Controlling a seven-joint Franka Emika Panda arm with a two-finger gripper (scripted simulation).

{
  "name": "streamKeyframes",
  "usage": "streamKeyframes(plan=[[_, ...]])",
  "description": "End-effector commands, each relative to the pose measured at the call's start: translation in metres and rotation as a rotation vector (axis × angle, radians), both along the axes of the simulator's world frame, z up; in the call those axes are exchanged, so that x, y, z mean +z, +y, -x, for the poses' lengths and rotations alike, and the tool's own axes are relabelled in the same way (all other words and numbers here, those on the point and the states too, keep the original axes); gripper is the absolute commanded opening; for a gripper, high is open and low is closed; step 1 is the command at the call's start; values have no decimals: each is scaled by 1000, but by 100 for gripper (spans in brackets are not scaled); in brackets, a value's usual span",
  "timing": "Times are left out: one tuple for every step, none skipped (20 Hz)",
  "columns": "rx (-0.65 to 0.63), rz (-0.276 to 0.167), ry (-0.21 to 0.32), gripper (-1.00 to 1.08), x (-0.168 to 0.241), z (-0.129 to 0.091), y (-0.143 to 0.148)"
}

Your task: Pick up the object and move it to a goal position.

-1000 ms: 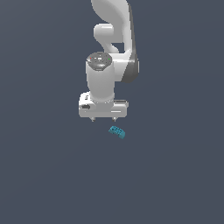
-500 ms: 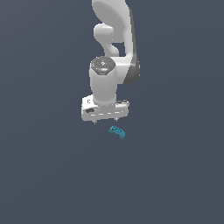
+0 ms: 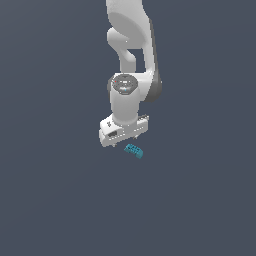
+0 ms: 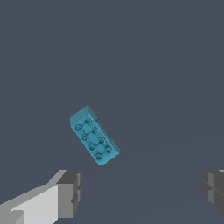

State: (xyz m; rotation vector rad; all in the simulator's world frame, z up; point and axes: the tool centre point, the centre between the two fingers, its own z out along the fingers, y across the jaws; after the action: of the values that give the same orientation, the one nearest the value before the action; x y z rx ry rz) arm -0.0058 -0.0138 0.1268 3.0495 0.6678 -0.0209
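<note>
- Surface: flat, matte, dark slate-grey ground (image 3: 55, 200) fills both views; no edges, seams or walls visible; even light, faint soft shading only.
- Task item: small teal-blue rectangular plastic block w/ rows of round studs on top (image 3: 133, 150); lies flat on the grey ground, studs up. Ext. view: sits at approx 4 o'clock from the gripper's underside, just beside it, apart, not touching. Long axis angled, running roughly 10 to 4 o'clock in ext. view.
- Same block in wrist view (image 4: 94, 134): two rows of studs legible, glossy-smooth sides, crisp corners, lighter teal on the end face. It lies ahead of the fingertips, outside the gap betw. them.
- Arm: white, smooth, rounded-shell robot arm (image 3: 131, 45) w/ dark grey joint bands; comes down from the top of ext. view, wrist pointing straight down; round grey cap on the wrist joint faces the camera.
- Pincer: white boxy two-finger gripper w/ grey pads (image 3: 123, 141); spread wide, holding nothing. Hand body slightly skewed in ext. view, low over the ground; contact w/ ground can't be told.
- Wrist view: gripper (image 4: 142, 192) shows one white finger w/ ribbed grey pad, the other grey pad at the opposite frame edge; bare ground betw. them.
</note>
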Motion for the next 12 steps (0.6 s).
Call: streamKeyframes(plan=[[82,-1,1,100,-8,1,5],[115,-2,1,100,-11,1,7],[147,-3,2,100,-14,2,10],[180,-4,2,100,-17,2,12],[212,-5,2,100,-20,3,14],[244,-6,2,100,-23,3,16],[277,-7,2,100,-26,4,19],[309,-9,2,100,-29,4,21],[340,-10,2,100,-31,5,23],[369,-11,2,100,-34,6,25],[397,-12,2,100,-36,6,27],[423,-14,2,100,-39,7,29]])
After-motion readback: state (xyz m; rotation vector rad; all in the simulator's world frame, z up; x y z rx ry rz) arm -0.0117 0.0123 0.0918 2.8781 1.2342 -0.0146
